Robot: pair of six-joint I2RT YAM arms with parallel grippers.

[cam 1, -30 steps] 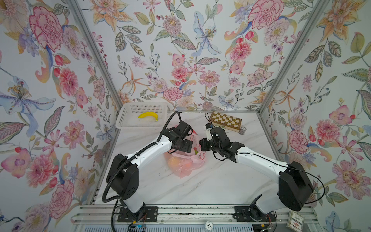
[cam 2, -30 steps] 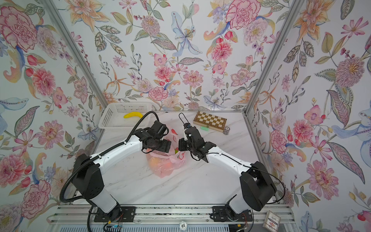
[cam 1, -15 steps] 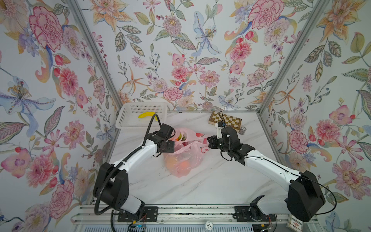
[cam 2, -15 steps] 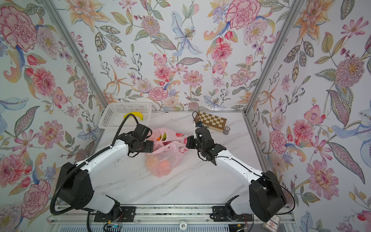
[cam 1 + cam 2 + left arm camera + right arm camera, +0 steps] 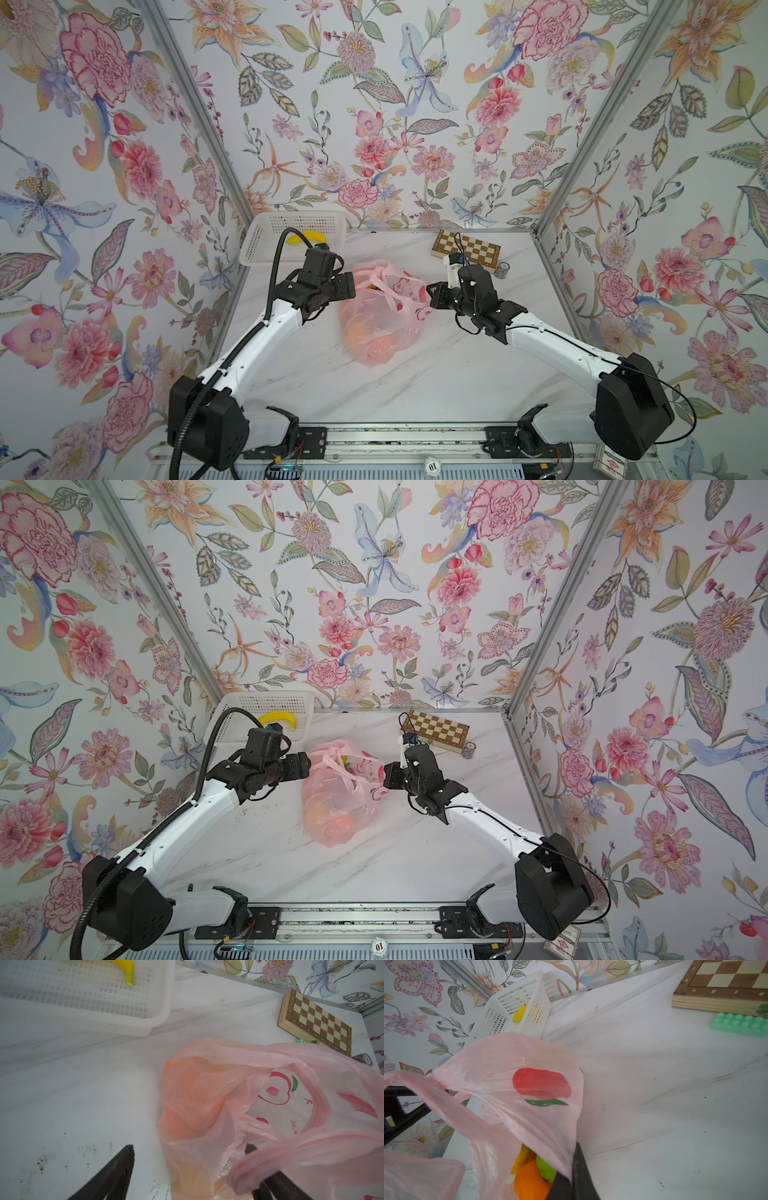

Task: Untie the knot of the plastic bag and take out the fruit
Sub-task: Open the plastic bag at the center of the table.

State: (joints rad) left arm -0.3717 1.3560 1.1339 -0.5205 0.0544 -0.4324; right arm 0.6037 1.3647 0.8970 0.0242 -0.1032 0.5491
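Right gripper (image 5: 433, 291) pinches plastic bag (image 5: 382, 320) holding fruit (image 5: 529, 1182); left gripper (image 5: 189, 1148) gapes; banana (image 5: 309, 237) in basket (image 5: 266, 232)

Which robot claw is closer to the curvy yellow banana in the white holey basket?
Left. The left gripper is beside the white perforated basket holding the curved yellow banana; the right gripper is beyond the pink plastic bag, pinching it.

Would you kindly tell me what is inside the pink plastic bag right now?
Inside the plastic bag, the right wrist view shows an orange, a green fruit and a yellow piece. Its folds cover anything deeper, so the full count cannot be told.
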